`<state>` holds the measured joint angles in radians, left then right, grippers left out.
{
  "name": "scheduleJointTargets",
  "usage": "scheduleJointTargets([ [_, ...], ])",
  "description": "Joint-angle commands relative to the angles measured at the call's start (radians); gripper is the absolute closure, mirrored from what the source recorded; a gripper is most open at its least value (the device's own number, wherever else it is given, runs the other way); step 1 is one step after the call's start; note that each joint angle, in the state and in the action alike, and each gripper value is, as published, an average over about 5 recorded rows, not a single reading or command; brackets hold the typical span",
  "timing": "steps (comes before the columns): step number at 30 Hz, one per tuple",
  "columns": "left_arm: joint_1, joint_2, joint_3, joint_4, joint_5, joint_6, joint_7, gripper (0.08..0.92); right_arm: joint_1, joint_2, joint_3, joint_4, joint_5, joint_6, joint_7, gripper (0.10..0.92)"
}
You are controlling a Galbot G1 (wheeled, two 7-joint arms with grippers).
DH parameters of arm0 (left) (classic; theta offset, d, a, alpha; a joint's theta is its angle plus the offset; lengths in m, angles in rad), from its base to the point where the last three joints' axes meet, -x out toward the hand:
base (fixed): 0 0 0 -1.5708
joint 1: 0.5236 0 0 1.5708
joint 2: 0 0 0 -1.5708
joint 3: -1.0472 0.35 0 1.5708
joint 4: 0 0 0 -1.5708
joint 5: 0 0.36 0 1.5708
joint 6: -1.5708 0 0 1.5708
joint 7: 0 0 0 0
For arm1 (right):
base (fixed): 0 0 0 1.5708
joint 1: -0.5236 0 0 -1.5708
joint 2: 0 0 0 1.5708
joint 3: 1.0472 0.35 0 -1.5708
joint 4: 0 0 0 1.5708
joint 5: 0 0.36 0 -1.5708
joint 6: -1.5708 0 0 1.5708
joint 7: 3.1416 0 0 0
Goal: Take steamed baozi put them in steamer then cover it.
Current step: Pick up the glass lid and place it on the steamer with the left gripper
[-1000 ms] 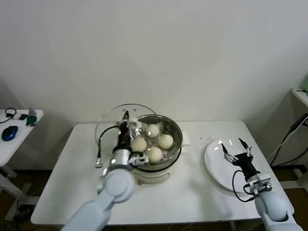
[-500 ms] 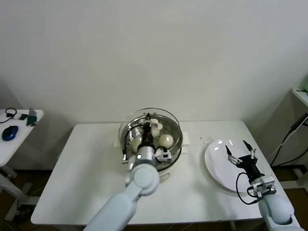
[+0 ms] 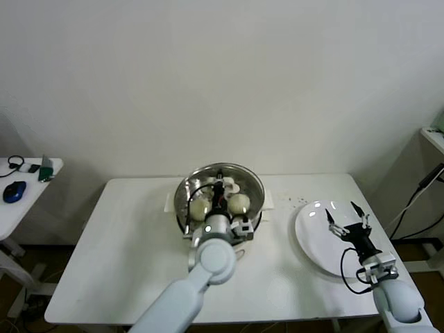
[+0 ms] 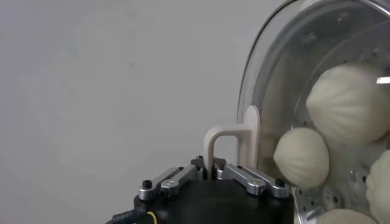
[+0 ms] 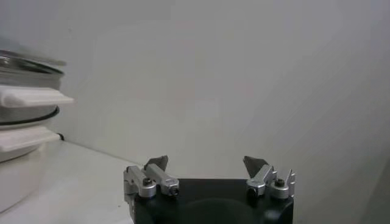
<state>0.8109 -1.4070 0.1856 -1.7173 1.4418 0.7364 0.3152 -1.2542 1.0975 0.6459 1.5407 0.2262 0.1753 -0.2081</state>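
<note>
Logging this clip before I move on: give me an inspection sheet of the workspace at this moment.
Surface: white table, small dark specks near the plate.
Job's things: baozi in the steamer; cover over it, handle gripped.
Clutter: empty white plate.
Grippers: left gripper shut on the handle; right gripper open above the plate.
Cables: black cable on the left arm; cables at far right.
Surroundings: plain wall; side table with a blue mouse.

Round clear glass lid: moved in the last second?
Yes. The round clear glass lid, held by the left gripper, shifted rightward from beside the steel steamer basket to over it.
</note>
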Motion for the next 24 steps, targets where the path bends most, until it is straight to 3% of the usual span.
scheduleJointTargets([
  [1,0.005,-0.02,0.0,0.022,0.011,0.049,0.011,0.846,-0.001,0.004,0.003,0.001,-0.002,0.001,-0.001,0.203],
  [12,0.008,0.012,-0.02,0.026,0.003,0.049,0.006,0.846,0.0,0.01,0.004,0.004,-0.002,0.002,-0.004,0.203],
  [24,0.016,0.0,-0.019,0.041,-0.003,0.049,-0.023,0.846,0.0,0.021,0.005,0.006,-0.008,0.004,-0.007,0.203],
])
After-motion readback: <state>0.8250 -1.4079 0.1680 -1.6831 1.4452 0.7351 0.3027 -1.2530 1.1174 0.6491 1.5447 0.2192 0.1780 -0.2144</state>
